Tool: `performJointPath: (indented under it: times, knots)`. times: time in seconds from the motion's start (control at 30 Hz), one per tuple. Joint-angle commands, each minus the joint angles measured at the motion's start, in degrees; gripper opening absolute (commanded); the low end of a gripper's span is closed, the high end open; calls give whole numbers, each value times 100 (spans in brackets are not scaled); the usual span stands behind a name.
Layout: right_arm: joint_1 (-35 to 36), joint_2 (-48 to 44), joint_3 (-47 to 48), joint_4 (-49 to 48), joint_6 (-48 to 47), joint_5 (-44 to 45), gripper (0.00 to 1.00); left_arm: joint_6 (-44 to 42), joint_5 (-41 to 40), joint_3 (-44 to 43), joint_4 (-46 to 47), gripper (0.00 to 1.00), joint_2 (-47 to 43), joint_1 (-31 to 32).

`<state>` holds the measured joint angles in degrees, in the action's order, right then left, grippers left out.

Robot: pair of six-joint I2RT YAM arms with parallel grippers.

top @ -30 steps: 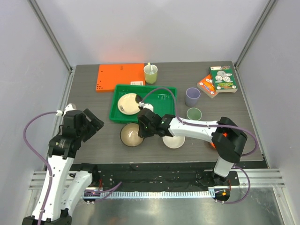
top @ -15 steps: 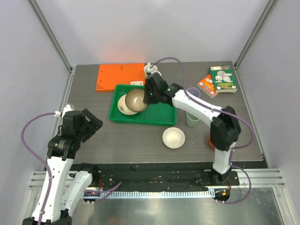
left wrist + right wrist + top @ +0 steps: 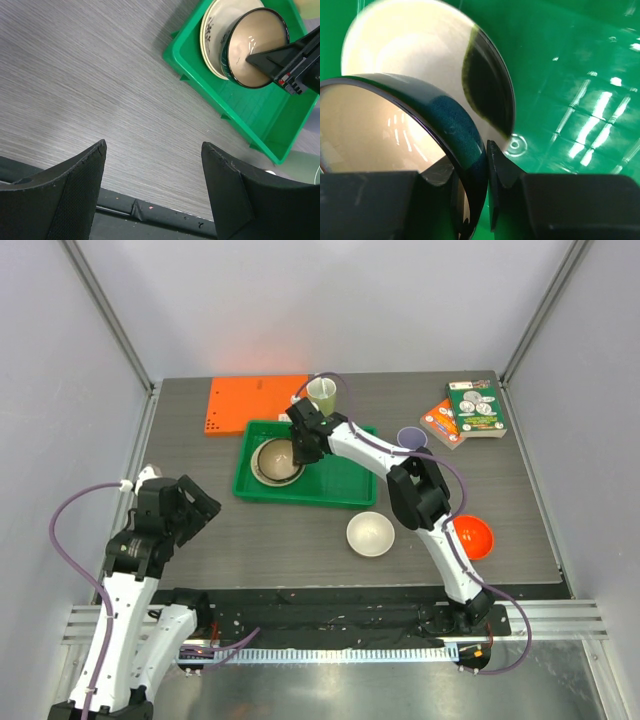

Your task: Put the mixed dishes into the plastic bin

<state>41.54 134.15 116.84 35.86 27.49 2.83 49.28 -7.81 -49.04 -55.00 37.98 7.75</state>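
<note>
My right gripper (image 3: 298, 445) is shut on the rim of the brown bowl (image 3: 275, 459), which it holds tilted on or just over a cream plate (image 3: 263, 472) in the green plastic bin (image 3: 335, 480). In the right wrist view the fingers (image 3: 500, 167) pinch the bowl's dark rim (image 3: 447, 125) over the plate (image 3: 415, 50). The white bowl (image 3: 370, 533) and orange-red bowl (image 3: 471, 536) sit on the table in front. The lavender cup (image 3: 409, 436) shows partly behind the arm. The sage-green cup is hidden. My left gripper (image 3: 187, 505) is open and empty (image 3: 154, 145).
A yellow-green cup with a spoon (image 3: 322, 396) stands just behind the bin. The flat orange board (image 3: 258, 403) lies at the back left. Two books lie at the back right. The left wrist view shows the bin (image 3: 240, 102) and the bowl (image 3: 255, 47).
My right gripper has carried the brown bowl from the table in front of the bin into the bin, over the plate. The left arm has barely moved.
</note>
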Motion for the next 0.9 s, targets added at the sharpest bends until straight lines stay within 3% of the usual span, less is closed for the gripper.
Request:
performJointPath:
  times: [0.0, 0.77, 0.87]
  knots:
    - [-14, -258, 287, -254, 47, -213, 1, 47, -10, 61, 95, 76, -62, -37]
    - [-76, 261, 894, -422, 73, -441, 1, 91, 61, 184, 113, 76, -98, -37]
    - [-93, 217, 832, -413, 29, -485, 7, 91, 69, 184, 113, 75, -97, -37]
